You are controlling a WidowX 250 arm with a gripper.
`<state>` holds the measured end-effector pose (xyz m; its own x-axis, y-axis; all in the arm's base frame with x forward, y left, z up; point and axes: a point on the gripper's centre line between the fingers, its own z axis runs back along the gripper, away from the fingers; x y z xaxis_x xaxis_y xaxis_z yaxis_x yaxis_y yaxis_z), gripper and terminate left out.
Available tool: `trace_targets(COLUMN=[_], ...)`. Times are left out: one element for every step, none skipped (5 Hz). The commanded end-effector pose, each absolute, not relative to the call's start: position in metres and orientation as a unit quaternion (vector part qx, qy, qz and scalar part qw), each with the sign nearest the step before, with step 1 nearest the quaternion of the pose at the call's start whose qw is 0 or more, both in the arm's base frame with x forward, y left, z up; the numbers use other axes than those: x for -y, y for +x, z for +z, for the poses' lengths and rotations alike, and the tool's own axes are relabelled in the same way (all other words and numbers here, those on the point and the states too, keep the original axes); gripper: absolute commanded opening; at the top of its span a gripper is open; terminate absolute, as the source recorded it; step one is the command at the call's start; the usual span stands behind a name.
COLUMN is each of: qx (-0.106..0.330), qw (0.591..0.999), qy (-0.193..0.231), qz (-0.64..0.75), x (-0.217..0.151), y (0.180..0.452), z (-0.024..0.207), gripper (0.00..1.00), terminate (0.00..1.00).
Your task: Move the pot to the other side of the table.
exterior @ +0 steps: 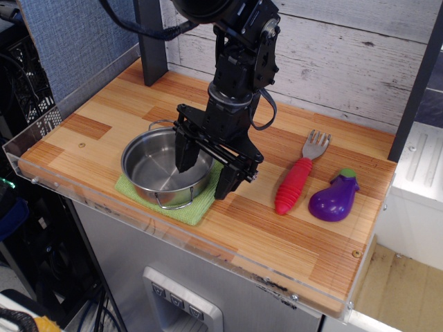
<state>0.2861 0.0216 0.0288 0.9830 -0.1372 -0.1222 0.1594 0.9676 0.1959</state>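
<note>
The shiny steel pot (160, 168) with two wire loop handles sits on a green cloth (197, 204) at the front left of the wooden table (291, 242). My black gripper (205, 176) is open and low over the pot's right rim. One finger (185, 155) reaches inside the pot, the other finger (228, 183) is outside it over the cloth. The jaws straddle the rim without closing on it.
A fork with a red ribbed handle (296, 183) and a purple toy eggplant (334, 196) lie on the right half of the table. A dark post (151, 41) stands at the back left. Clear acrylic edging (28, 142) runs along the left and front edges.
</note>
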Motion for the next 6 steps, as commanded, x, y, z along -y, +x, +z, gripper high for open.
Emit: trace_targets(qx=[-0.034,-0.035,-0.034,-0.032,-0.030,-0.008], qw=[0.991,0.990,0.991,0.991,0.993,0.996], qy=[0.108,0.109,0.108,0.107,0.098,0.085], qz=[-0.077,-0.077,-0.076,-0.073,-0.059,-0.039], x=[-0.023,-0.022,-0.021,-0.021,-0.024,-0.028], y=[0.289,0.289,0.289,0.290,0.290,0.287], z=[0.041,0.041,0.042,0.044,0.049,0.070], gripper=[0.00,0.00,0.00,0.00,0.00,0.00], terminate=[0.00,0.00,0.00,0.00,0.00,0.00])
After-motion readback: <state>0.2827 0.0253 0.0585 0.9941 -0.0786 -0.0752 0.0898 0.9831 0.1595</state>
